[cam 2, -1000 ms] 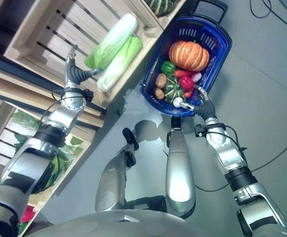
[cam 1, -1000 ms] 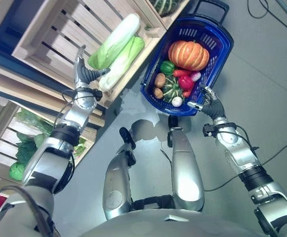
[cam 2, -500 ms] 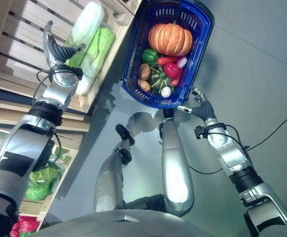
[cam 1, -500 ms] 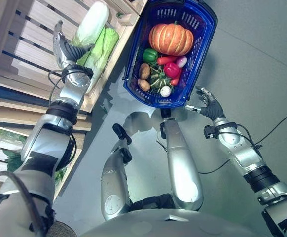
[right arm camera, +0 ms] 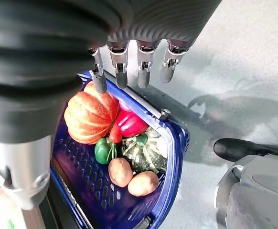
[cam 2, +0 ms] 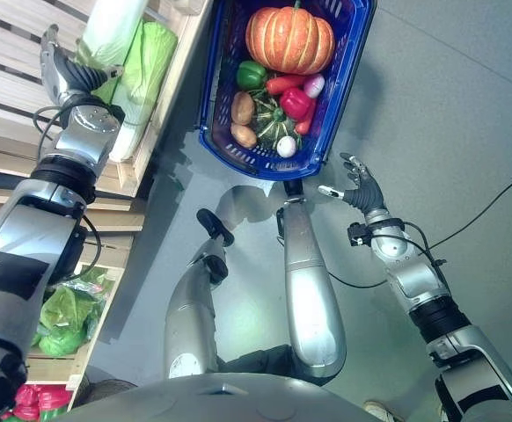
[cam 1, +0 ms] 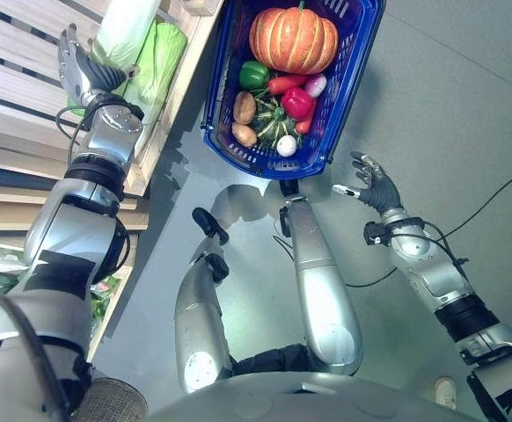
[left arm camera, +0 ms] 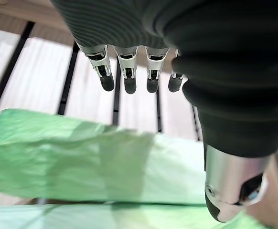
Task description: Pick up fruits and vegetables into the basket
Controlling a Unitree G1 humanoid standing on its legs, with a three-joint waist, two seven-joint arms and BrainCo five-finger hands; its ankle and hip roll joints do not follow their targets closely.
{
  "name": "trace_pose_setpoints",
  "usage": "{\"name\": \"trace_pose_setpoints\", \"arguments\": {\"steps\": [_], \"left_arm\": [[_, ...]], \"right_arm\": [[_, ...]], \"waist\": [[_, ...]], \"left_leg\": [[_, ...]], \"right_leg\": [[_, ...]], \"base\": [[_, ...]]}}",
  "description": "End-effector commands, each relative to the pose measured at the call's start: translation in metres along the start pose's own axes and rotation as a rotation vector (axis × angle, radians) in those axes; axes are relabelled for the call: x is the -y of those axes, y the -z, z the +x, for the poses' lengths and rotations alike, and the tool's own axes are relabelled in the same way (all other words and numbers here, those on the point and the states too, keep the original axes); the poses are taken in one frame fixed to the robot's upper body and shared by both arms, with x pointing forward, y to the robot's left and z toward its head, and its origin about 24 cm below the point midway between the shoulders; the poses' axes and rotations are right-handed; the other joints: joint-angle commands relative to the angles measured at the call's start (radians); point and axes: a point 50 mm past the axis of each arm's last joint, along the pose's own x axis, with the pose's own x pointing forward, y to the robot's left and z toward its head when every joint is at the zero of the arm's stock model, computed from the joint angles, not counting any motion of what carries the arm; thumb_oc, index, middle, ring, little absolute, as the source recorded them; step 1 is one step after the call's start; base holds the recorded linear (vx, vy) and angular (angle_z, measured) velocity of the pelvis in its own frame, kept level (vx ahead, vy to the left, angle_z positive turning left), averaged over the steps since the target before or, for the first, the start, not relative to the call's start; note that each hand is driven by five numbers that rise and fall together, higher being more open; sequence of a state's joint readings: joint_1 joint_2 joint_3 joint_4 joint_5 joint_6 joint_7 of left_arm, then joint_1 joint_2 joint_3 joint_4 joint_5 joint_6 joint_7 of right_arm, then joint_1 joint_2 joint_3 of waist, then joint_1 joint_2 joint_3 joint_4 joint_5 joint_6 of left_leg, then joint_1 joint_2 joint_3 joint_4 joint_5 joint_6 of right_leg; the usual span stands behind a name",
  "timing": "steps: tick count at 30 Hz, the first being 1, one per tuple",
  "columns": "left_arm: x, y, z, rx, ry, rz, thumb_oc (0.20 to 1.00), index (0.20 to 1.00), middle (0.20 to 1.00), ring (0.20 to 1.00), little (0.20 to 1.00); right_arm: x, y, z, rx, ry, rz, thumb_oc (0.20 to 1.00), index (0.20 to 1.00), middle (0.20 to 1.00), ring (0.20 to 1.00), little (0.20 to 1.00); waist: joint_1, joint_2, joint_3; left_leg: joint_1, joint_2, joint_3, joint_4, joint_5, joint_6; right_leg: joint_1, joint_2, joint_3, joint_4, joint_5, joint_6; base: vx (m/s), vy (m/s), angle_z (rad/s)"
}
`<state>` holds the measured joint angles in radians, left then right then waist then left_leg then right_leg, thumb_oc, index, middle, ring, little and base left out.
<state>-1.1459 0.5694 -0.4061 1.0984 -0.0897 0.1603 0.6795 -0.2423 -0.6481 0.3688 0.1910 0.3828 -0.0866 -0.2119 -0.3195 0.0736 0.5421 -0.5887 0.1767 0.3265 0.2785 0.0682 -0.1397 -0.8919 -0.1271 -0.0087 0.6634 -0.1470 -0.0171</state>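
Note:
A blue basket (cam 1: 319,156) stands on the grey floor, holding an orange pumpkin (cam 1: 293,40), a green pepper (cam 1: 253,75), a red pepper (cam 1: 296,102), potatoes (cam 1: 245,107), a striped squash (cam 1: 269,121) and more. My left hand (cam 1: 84,75) is open, fingers (left arm camera: 129,78) straight over the wooden slats, right beside two long pale-green cabbages (cam 1: 155,75) in a wooden crate. One cabbage (left arm camera: 81,157) lies just under the palm. My right hand (cam 1: 372,186) hangs open above the floor, apart from the basket's near right corner (right arm camera: 177,143).
The wooden crate (cam 1: 27,105) is part of slatted shelving along the left. A lower crate holds leafy greens (cam 2: 67,312), with red produce (cam 2: 27,406) below it. Grey floor spreads to the right of the basket.
The whole picture has shifted, so the camera moved. My right hand has come away from the basket's near corner. My left hand stays by the cabbages.

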Motion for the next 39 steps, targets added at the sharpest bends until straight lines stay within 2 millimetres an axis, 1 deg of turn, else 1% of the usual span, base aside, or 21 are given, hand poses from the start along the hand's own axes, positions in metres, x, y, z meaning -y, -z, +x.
{"name": "trace_pose_setpoints", "arguments": {"steps": [1,4,7,9,12,16,22,29,32,34,37,39], "left_arm": [[-0.035,0.025,0.019,-0.111,-0.097,0.08,1.0,1.0,1.0,1.0,1.0],[-0.035,0.033,0.019,-0.161,-0.085,0.099,1.0,1.0,1.0,1.0,1.0],[-0.033,0.047,0.017,-0.245,-0.033,0.104,1.0,1.0,1.0,1.0,1.0],[-0.033,0.052,0.017,-0.281,-0.014,0.095,1.0,1.0,1.0,1.0,1.0],[-0.035,0.057,0.017,-0.317,-0.001,0.082,1.0,1.0,1.0,1.0,1.0],[-0.035,0.058,0.019,-0.342,0.055,0.011,1.0,1.0,1.0,1.0,1.0],[-0.036,0.049,0.022,-0.295,0.065,-0.061,1.0,1.0,1.0,1.0,1.0],[-0.032,0.027,0.024,-0.2,0.085,-0.251,1.0,1.0,1.0,1.0,1.0],[-0.024,0.017,0.022,-0.18,0.164,-0.368,1.0,1.0,1.0,1.0,1.0],[-0.012,0.014,0.017,-0.182,0.262,-0.424,1.0,1.0,1.0,1.0,1.0],[-0.005,0.013,0.013,-0.207,0.344,-0.492,1.0,1.0,1.0,1.0,1.0],[0.004,0.015,0.009,-0.233,0.439,-0.555,1.0,1.0,1.0,1.0,1.0]], "right_arm": [[-0.011,-0.001,-0.003,0.011,-0.009,0.075,1.0,1.0,1.0,1.0,1.0],[-0.011,-0.002,-0.002,0.01,-0.006,0.08,1.0,1.0,1.0,1.0,1.0],[-0.011,-0.005,0.001,0.005,0.002,0.084,1.0,1.0,1.0,1.0,1.0],[-0.011,-0.006,0.003,0.005,0.006,0.088,1.0,1.0,1.0,1.0,1.0],[-0.009,-0.009,0.005,0.004,0.009,0.091,1.0,1.0,1.0,1.0,1.0],[-0.006,-0.01,0.005,-0.002,0.013,0.084,1.0,1.0,1.0,1.0,1.0],[-0.002,-0.011,0.006,-0.009,0.014,0.081,1.0,1.0,1.0,1.0,1.0],[0.0,-0.009,0.003,-0.012,0.012,0.083,1.0,1.0,1.0,1.0,1.0],[-0.001,-0.006,0.002,-0.019,0.014,0.084,1.0,1.0,1.0,1.0,1.0],[-0.002,-0.006,0.002,-0.022,0.017,0.088,1.0,1.0,1.0,1.0,1.0],[-0.001,-0.007,0.003,-0.02,0.014,0.088,1.0,1.0,1.0,1.0,1.0],[-0.001,-0.007,0.002,-0.019,0.012,0.086,1.0,1.0,1.0,1.0,1.0]], "waist": [[-0.033,-0.046,-0.022],[-0.035,-0.047,-0.022],[-0.038,-0.047,-0.022],[-0.04,-0.046,-0.022],[-0.043,-0.044,-0.022],[-0.05,-0.042,-0.022],[-0.058,-0.035,-0.022],[-0.064,-0.033,-0.022],[-0.065,-0.032,-0.022],[-0.069,-0.029,-0.022],[-0.072,-0.029,-0.022],[-0.076,-0.029,-0.022]], "left_leg": [[-0.117,0.006,0.011,0.232,-0.157,0.018],[-0.129,0.007,0.01,0.238,-0.158,0.017],[-0.148,0.01,0.011,0.246,-0.159,0.014],[-0.155,0.01,0.011,0.247,-0.158,0.014],[-0.164,0.011,0.011,0.249,-0.158,0.012],[-0.177,0.013,0.013,0.256,-0.16,0.011],[-0.193,0.016,0.02,0.267,-0.167,0.011],[-0.203,0.018,0.024,0.272,-0.172,0.013],[-0.204,0.018,0.027,0.272,-0.174,0.013],[-0.204,0.016,0.029,0.273,-0.176,0.014],[-0.204,0.017,0.032,0.273,-0.176,0.015],[-0.204,0.017,0.035,0.275,-0.178,0.016]], "right_leg": [[-0.011,0.031,0.026,-0.035,-0.013,0.062],[-0.022,0.031,0.029,-0.037,-0.008,0.062],[-0.04,0.029,0.034,-0.039,-0.002,0.064],[-0.048,0.03,0.037,-0.042,0.002,0.064],[-0.061,0.032,0.043,-0.04,0.005,0.065],[-0.076,0.032,0.051,-0.037,0.008,0.065],[-0.102,0.028,0.061,-0.032,0.013,0.065],[-0.119,0.031,0.07,-0.026,0.014,0.064],[-0.123,0.029,0.071,-0.025,0.013,0.064],[-0.128,0.029,0.072,-0.023,0.016,0.064],[-0.131,0.03,0.074,-0.02,0.016,0.064],[-0.135,0.033,0.077,-0.017,0.015,0.064]], "base": [[0.0,0.0,0.0],[0.0,0.0,0.0],[0.01,0.027,0.0],[0.01,0.043,-0.01],[0.02,0.05,-0.02],[0.02,0.058,-0.05],[0.01,0.05,-0.05],[0.01,0.011,-0.01],[0.01,0.001,-0.02],[0.0,0.0,0.0],[0.0,0.0,0.0],[0.0,0.0,0.0]]}}
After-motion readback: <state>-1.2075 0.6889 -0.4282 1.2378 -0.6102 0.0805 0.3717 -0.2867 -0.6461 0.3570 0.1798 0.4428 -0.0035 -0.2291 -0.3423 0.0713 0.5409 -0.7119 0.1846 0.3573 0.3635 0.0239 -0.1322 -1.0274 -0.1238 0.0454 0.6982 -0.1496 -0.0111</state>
